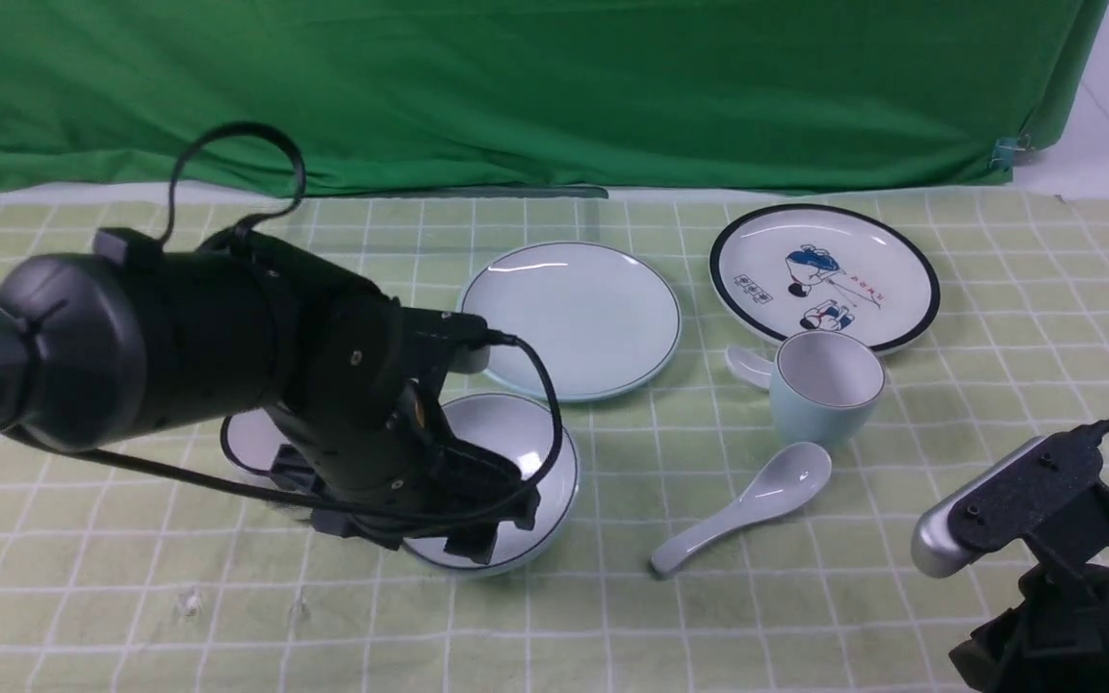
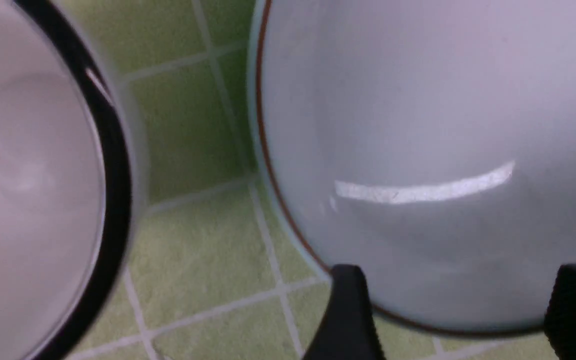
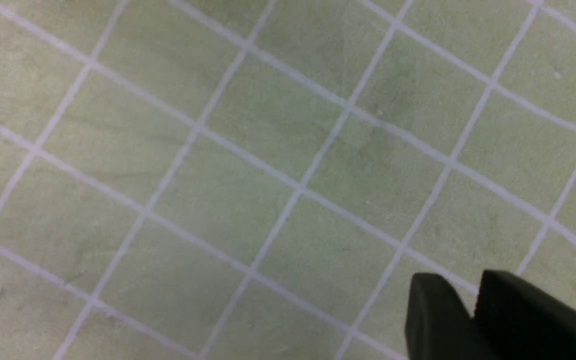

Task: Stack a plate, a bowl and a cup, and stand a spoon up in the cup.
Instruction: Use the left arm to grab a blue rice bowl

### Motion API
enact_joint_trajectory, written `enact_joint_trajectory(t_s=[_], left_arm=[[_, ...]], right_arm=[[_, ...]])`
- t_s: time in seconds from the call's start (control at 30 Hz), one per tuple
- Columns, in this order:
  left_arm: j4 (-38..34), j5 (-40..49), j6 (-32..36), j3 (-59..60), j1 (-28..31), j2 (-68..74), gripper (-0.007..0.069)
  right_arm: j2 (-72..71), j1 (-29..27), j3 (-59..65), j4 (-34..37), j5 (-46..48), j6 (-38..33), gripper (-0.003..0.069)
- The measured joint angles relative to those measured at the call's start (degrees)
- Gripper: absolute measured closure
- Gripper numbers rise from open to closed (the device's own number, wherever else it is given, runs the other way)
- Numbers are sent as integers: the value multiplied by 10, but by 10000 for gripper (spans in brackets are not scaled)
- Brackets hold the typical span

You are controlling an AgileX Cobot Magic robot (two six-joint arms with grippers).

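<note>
Plainly wide apart and empty on the left gripper (image 2: 460, 300), with the near rim of the bowl (image 2: 418, 125) between the fingers (image 2: 348, 310); contact not clear. Just beyond the bowl, the plate (image 1: 574, 318), bare, far nearer this arm than the right gripper (image 3: 468, 295), part open and empty above the cloth (image 3: 218, 175). Counted: two plates, counting the cartoon plate (image 1: 824, 274); one pale blue bowl; one cup (image 1: 829, 390); the spoon (image 1: 742, 505) and a second spoon (image 1: 745, 364); one black-rimmed vessel (image 1: 248, 445), half hidden.

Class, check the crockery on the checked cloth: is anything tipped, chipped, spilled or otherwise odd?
Nothing stands out: the plate, bowl and cup sit upright and look intact, the spoon lies flat on the cloth, no spills.
</note>
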Motion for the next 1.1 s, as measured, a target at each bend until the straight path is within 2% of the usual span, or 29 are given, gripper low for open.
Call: enact_joint_trajectory(t_s=[0.13,0.33,0.43,0.6,0.77,0.87,1.03,1.1], left_arm=[[1,-46,-15,0,0,11,180],[1,-74,-25,-2,0,16,293],[9,-75,-25,-5,0,14,319],[44,-40,-12,-50,3,15,300],[44,27,85,-132,34,55,205],[44,39,128,-154,43,81,173],[54,36,147,-161,53,122,164],[54,34,151,-161,56,134,190]], right_arm=[[0,0,0,0,-2,0,494],[0,0,0,0,-7,0,481],[0,0,0,1,-15,1,473],[0,0,0,2,-23,1,463],[0,0,0,2,-32,2,455],[0,0,0,2,-34,2,446],[0,0,0,2,-35,2,439],[0,0,0,2,-35,2,433]])
